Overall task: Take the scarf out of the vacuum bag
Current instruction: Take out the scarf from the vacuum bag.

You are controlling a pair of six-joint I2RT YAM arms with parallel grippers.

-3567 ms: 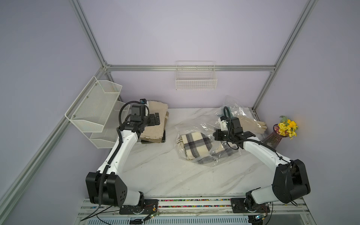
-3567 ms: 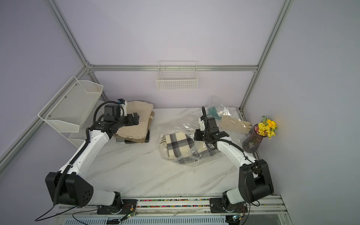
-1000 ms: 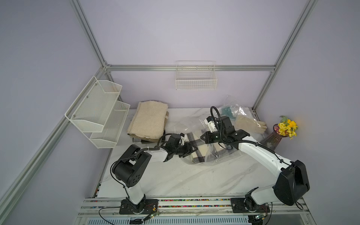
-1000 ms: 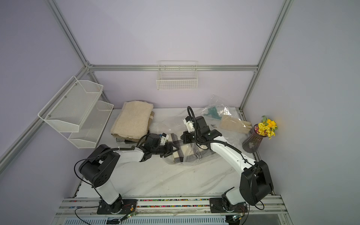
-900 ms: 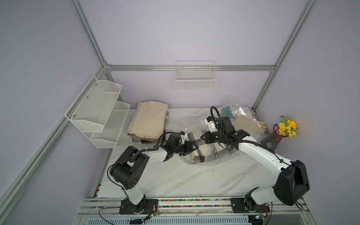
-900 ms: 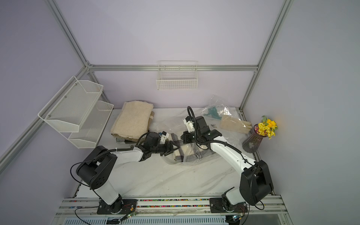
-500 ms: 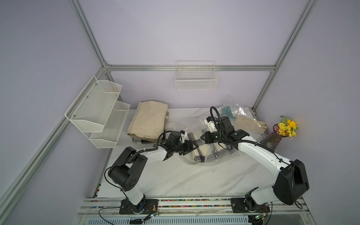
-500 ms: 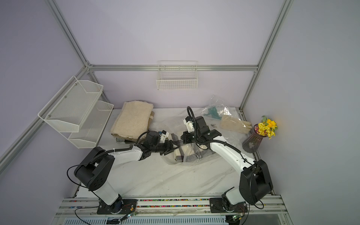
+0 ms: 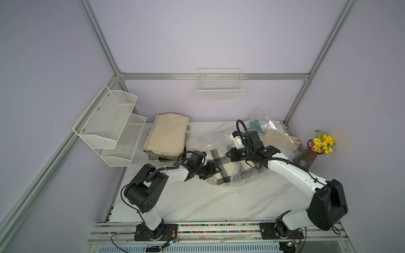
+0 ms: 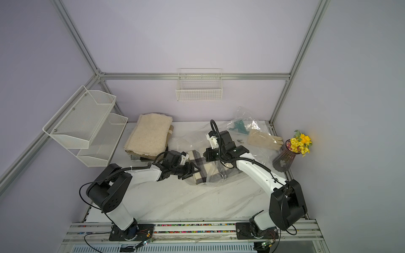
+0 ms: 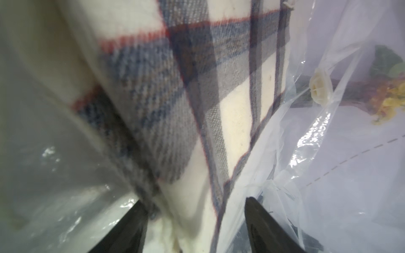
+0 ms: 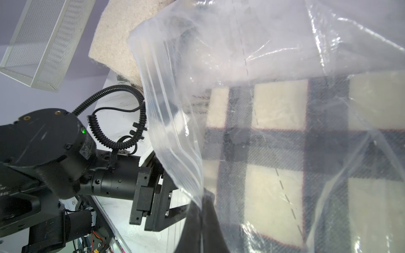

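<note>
Scarf lies partly inside bag; left gripper stands wide, jaws astride the scarf's edge. Right gripper is pinched tight on the bag's mouth.

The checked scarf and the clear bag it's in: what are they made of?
The cream-and-grey checked scarf looks like woven wool or acrylic, matte: twill ribs, fuzzy edges. The large transparent vacuum bag looks like thin glossy plastic film: creases, glints.

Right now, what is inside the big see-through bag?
A folded checked scarf, cream with dark stripes, lies inside the bag. The left gripper reaches into its open end, around the scarf's edge. What is under the scarf is covered.
</note>
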